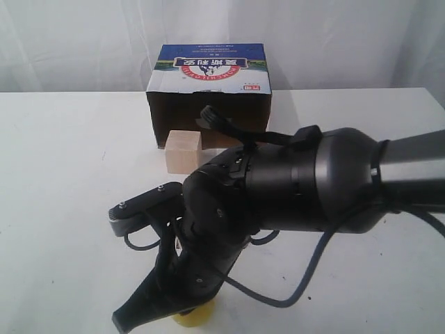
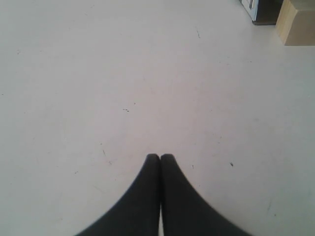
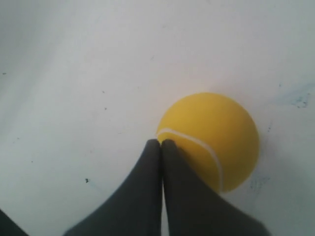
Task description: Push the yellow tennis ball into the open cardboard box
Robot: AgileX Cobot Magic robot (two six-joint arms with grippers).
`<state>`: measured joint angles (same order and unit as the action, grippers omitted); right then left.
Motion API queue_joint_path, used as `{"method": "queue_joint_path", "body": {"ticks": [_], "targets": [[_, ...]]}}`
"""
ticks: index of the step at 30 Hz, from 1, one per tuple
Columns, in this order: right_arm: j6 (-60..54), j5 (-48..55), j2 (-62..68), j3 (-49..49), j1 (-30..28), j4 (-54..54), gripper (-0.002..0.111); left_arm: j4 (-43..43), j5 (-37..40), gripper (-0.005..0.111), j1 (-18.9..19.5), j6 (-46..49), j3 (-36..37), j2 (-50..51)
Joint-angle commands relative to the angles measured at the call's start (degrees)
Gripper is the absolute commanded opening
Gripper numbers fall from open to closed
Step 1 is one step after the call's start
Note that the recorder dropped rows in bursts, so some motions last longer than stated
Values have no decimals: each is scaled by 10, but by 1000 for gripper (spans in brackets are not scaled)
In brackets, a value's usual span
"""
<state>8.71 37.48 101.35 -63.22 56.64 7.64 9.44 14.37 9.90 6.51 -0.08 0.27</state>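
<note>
The yellow tennis ball (image 1: 194, 319) lies at the near edge of the table, mostly hidden under my right arm. In the right wrist view the ball (image 3: 211, 137) rests against the side of my right gripper (image 3: 160, 142), which is shut with nothing between its fingers. In the exterior view that gripper (image 1: 124, 321) points down and left, beside the ball. The open cardboard box (image 1: 208, 69) stands at the back, its dark opening facing the ball. My left gripper (image 2: 160, 156) is shut over bare table and does not show in the exterior view.
A pale wooden cube (image 1: 183, 151) stands in front of the box's opening, on its left part, between ball and box. The left wrist view catches the cube (image 2: 297, 22) and a corner of the box (image 2: 261, 10). White table (image 1: 62, 174) spreads to the left.
</note>
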Motion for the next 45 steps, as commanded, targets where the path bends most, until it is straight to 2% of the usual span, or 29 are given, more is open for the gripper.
{"method": "queue_joint_path", "body": {"ticks": [1, 10, 21, 28, 32, 36, 38, 41, 42, 45], "targets": [[63, 18, 1, 0, -2, -94, 0, 6, 3, 0, 0, -1, 1, -3], [106, 25, 1, -1, -2, -183, 0, 6, 3, 0, 0, -2, 1, -3], [238, 31, -3, -3, -2, -353, 0, 6, 3, 0, 0, -1, 1, -3], [250, 34, -40, -19, -2, -370, 0, 6, 3, 0, 0, -1, 1, -3], [261, 73, -66, -20, -2, -345, 0, 6, 3, 0, 0, -1, 1, -3], [261, 25, -69, 12, -2, -354, 0, 6, 3, 0, 0, -1, 1, -3], [261, 13, -69, 13, -31, -357, 0, 6, 3, 0, 0, -1, 1, -3], [260, -25, -69, 13, -110, -338, 0, 6, 3, 0, 0, -1, 1, -3], [222, -40, -69, 13, -135, -300, 0, 6, 3, 0, 0, -1, 1, -3], [54, -44, -69, 13, -162, -159, 0, 6, 3, 0, 0, -1, 1, -3]]}}
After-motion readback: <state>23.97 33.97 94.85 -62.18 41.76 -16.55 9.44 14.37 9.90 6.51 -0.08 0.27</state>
